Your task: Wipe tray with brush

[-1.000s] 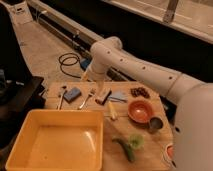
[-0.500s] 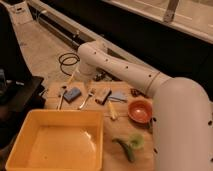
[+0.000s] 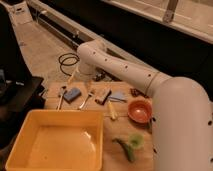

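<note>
The yellow tray lies at the front left of the wooden table. The brush, a slim grey stick with a small rounded head, rests on the table just behind the tray's far rim, left of a blue sponge. My white arm reaches in from the lower right, bends at an elbow above the table's back edge and turns down. The gripper hangs at its end, over the back edge, above and slightly right of the brush. It holds nothing and stands open.
Behind the tray lie a blue sponge, a silver fork, a brown-and-tan block and a bluish pad. A small orange bowl and a green item sit to the right. A cable coil lies on the floor.
The arm's elbow has swung to the left and its near link now covers more of the table's right side. The things on the table have not moved.
</note>
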You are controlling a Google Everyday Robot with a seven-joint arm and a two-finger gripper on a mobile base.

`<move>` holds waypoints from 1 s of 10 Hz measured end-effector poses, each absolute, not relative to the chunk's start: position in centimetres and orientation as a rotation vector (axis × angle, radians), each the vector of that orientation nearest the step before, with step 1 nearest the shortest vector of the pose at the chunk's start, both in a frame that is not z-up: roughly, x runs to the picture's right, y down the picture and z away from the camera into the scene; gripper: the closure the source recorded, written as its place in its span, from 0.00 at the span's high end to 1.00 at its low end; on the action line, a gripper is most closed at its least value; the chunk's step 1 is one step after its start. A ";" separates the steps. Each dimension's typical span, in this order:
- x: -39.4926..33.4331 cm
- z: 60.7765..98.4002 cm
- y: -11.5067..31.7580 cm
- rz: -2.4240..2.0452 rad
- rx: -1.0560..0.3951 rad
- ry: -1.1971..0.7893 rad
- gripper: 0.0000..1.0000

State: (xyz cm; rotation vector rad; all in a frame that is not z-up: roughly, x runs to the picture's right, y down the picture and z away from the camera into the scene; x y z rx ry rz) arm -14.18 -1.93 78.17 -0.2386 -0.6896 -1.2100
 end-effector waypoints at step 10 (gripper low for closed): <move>-24.7 87.2 -1.7 -1.312 -0.154 -0.769 0.70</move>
